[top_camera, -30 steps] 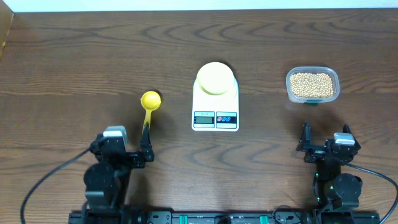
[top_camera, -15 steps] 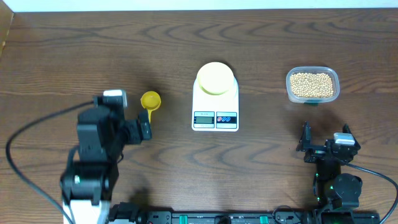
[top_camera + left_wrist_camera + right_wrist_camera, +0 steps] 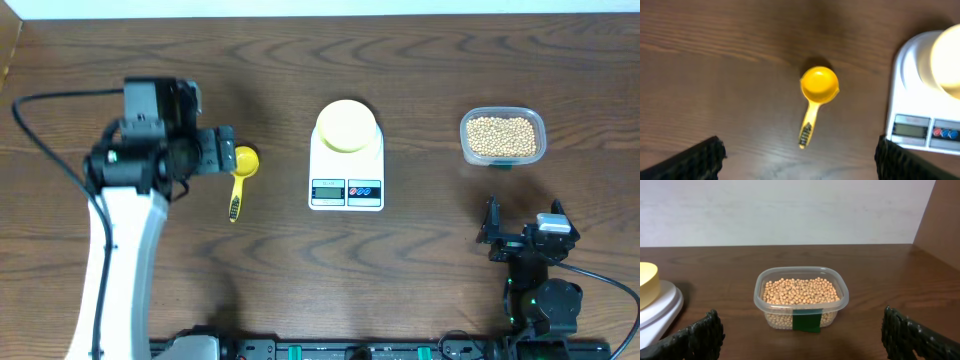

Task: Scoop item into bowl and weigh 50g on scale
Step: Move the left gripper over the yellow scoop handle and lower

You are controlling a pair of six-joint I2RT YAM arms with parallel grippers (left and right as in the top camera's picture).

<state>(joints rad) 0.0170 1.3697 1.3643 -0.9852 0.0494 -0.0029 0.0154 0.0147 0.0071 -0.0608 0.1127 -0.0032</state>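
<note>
The tan beans [image 3: 502, 137] [image 3: 801, 291] fill a clear plastic tub at the right. A pale-yellow bowl [image 3: 346, 125] [image 3: 947, 60] [image 3: 647, 285] stands on the white scale [image 3: 346, 188] [image 3: 912, 107] in the middle of the table. A small yellow scoop [image 3: 241, 165] [image 3: 818, 86] lies left of the scale, handle toward the front. My left gripper [image 3: 222, 150] [image 3: 799, 159] hovers open over the scoop's left side, holding nothing. My right gripper [image 3: 522, 232] [image 3: 802, 340] rests open near the front edge, facing the tub and well short of it.
The clear tub [image 3: 503, 117] [image 3: 842, 302] carries a green label on its near wall. The left arm's black cable [image 3: 45, 160] loops over the table's left side. A white wall [image 3: 790, 210] bounds the table's far edge.
My left arm has lifted from the front of the table and swung back to the scoop's bowl end. The right arm, scoop, scale and tub have not moved.
</note>
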